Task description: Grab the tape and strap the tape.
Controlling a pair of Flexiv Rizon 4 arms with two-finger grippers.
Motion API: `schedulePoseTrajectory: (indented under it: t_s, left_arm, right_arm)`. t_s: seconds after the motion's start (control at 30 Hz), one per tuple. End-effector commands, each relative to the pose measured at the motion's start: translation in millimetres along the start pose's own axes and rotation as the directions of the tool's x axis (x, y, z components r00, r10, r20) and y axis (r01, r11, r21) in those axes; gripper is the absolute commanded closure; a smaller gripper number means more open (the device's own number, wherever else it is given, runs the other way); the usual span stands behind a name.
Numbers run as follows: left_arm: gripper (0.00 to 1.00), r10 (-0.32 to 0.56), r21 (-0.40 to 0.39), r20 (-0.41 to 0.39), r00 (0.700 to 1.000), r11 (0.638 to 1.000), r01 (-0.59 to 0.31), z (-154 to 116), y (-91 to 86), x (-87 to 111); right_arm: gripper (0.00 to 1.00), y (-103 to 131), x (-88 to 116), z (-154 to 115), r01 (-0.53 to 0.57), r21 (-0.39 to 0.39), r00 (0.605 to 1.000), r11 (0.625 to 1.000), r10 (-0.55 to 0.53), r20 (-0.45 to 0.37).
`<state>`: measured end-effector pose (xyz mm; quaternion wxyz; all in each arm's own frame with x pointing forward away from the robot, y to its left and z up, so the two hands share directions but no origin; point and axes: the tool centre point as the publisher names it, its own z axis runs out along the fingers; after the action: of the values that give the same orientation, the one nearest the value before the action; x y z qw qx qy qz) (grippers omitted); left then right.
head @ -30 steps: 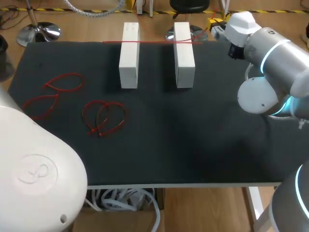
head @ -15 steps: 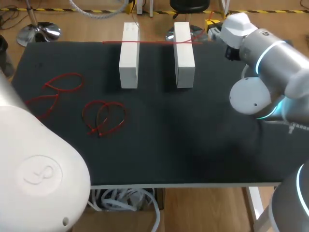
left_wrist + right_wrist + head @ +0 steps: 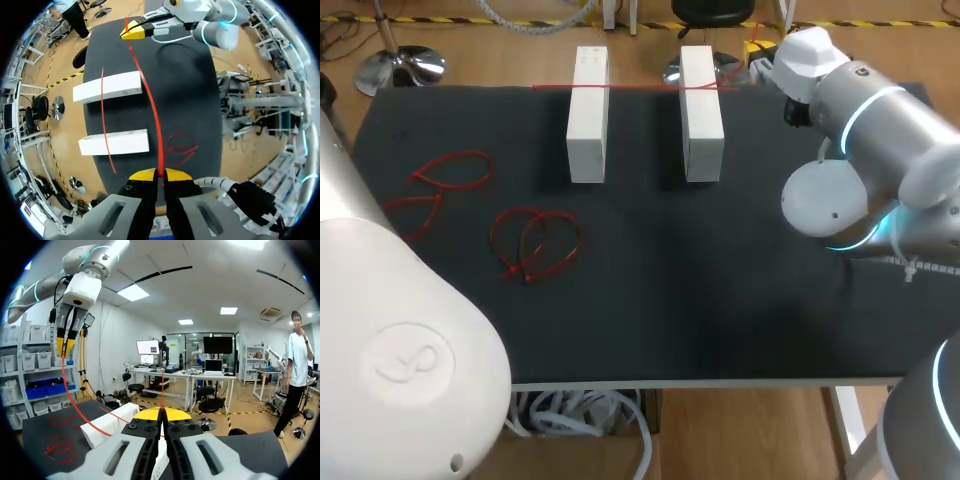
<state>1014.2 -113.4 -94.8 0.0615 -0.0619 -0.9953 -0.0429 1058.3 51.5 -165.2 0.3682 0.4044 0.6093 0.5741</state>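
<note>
Stretching from one pincer to the other is a red tape [image 3: 152, 100], a thin strip held at both ends. The left pincer [image 3: 160, 173] has its yellow tips pressed narrow on one end. In the left wrist view the strip runs ahead in a slight curve, past one end of each of the two white blocks, to the right pincer [image 3: 131, 34]. That one is also closed narrow on the strip. The right wrist view shows the same from the other side: a short red end stands up between the right pincer's closed tips, and the left pincer hangs high ahead, tips down, with the tape curving down from it.

On the black desk [image 3: 700, 290] the left block [image 3: 588, 115] and the right block [image 3: 700, 110] lie side by side, parallel and apart, toward the far edge. A second tape [image 3: 630, 87] lies straight across the far ends of both, overhanging on each side.

Several loops [image 3: 535, 243] of red tape lie flat on the left part of the desk, well apart from the blocks. Two of them overlap, and others lie nearer the left edge.

In the head view the right arm [image 3: 880, 130] comes in over the far right corner of the desk, with its wrist beside the right block. The left arm [image 3: 390, 330] fills the near left corner.
</note>
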Motion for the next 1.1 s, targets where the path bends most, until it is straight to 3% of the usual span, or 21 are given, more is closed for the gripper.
schedulePoseTrajectory:
  t_s: [0.03, 0.2, 0.27, 0.33, 0.47, 0.63, 0.83, 1.0, 1.1]
  left_arm:
    - [1.00, 0.001, -0.001, 0.014, 1.000, 1.000, -0.001, -1.7, -0.8, 2.2]
    - [1.00, 0.010, -0.004, 0.023, 1.000, 1.000, -0.010, -2.2, -0.6, 2.4]
    - [1.00, 0.025, -0.001, 0.028, 0.999, 1.000, -0.025, -2.4, -0.3, 2.2]
    - [1.00, 0.041, 0.004, 0.031, 0.999, 0.999, -0.042, -2.5, -0.2, 2.1]
    - [1.00, 0.109, 0.052, 0.059, 0.992, 0.992, -0.112, -3.8, -2.5, 0.9]
    - [1.00, 0.109, 0.052, 0.059, 0.992, 0.992, -0.112, -3.8, -2.5, 0.9]
    - [1.00, 0.109, 0.052, 0.059, 0.992, 0.992, -0.112, -3.8, -2.5, 0.9]
    - [1.00, 0.109, 0.052, 0.059, 0.992, 0.992, -0.112, -3.8, -2.5, 0.9]
    - [1.00, 0.109, 0.052, 0.059, 0.992, 0.992, -0.112, -3.8, -2.5, 0.9]
  right_arm:
    - [1.00, 3.2, 3.5, -0.6, 0.021, 0.019, 0.994, 1.000, -0.023, 0.110]
    - [1.00, 1.2, 8.2, 4.2, 0.138, 0.092, 0.976, 0.986, -0.152, 0.154]
    - [1.00, -0.7, 12.5, 9.6, 0.197, 0.179, 0.959, 0.964, -0.227, 0.167]
    - [1.00, -0.8, 16.2, 11.8, 0.226, 0.199, 0.956, 0.953, -0.257, 0.144]
    - [1.00, 4.8, 21.3, 16.7, 0.281, 0.277, 0.910, 0.919, -0.346, 0.228]
    - [1.00, 17.7, 30.2, 19.9, 0.348, 0.257, 0.885, 0.902, -0.406, 0.227]
    - [1.00, 32.7, 46.1, 21.7, 0.466, 0.237, 0.825, 0.853, -0.515, 0.231]
    - [1.00, 36.8, 59.7, 22.4, 0.500, 0.240, 0.802, 0.832, -0.550, 0.233]
    - [1.00, 37.2, 64.5, 20.8, 0.543, 0.270, 0.752, 0.795, -0.603, 0.264]
